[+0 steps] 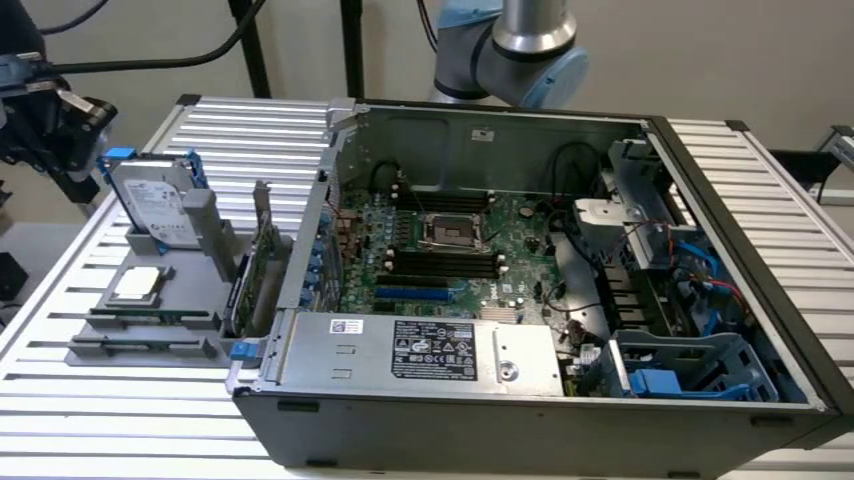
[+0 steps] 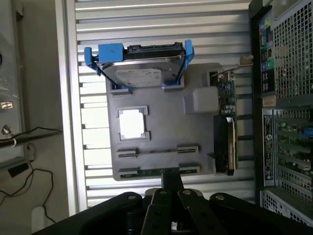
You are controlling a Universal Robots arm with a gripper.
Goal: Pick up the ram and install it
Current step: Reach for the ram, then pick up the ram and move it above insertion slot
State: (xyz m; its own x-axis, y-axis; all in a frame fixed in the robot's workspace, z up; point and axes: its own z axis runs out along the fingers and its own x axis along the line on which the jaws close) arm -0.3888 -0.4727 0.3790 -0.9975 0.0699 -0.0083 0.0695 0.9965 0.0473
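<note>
Two ram sticks lie edge-up in the slots of a grey holder (image 2: 161, 122). One ram stick (image 2: 156, 151) sits between its end brackets. The other ram stick (image 2: 144, 172) lies at the holder's edge closest to my gripper. In the exterior view the same sticks (image 1: 150, 318) (image 1: 134, 343) are at the holder's near end, to the left of the open computer case. My gripper (image 2: 171, 172) hangs high above the holder, shut and holding nothing. Its dark tip overlaps the closer stick's slot in the wrist view. The motherboard's black memory slots (image 1: 434, 262) lie inside the case.
The holder also carries a hard drive in a blue frame (image 1: 158, 200), a square silver processor (image 1: 138, 284) and an upright expansion card (image 1: 260, 262). The case (image 1: 534, 400) has a power supply (image 1: 427, 350) in front and blue drive cages (image 1: 694, 370) on the exterior view's right. All stand on a slatted metal table (image 1: 120, 420).
</note>
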